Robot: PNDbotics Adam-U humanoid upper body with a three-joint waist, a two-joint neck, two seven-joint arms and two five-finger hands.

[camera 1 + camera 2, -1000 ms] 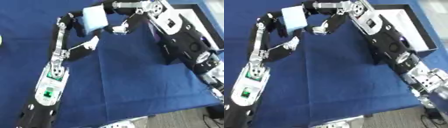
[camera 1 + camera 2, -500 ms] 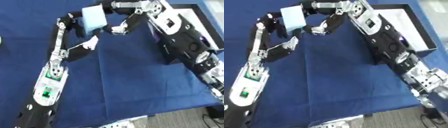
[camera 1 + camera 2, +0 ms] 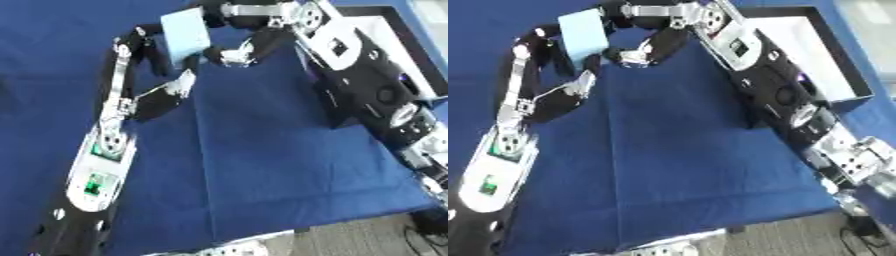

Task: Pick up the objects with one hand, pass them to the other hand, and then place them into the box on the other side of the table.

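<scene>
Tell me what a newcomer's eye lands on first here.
A pale blue block held up at the far middle of the blue cloth, where the left hand and right hand meet. Next, the black-rimmed box with a white inside, at the far right.

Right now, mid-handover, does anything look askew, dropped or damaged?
Nothing stands out. The light blue rectangular block is tilted, but it is held up between the left hand and right hand above the blue tablecloth. The black-rimmed white box sits square at the right edge.
</scene>
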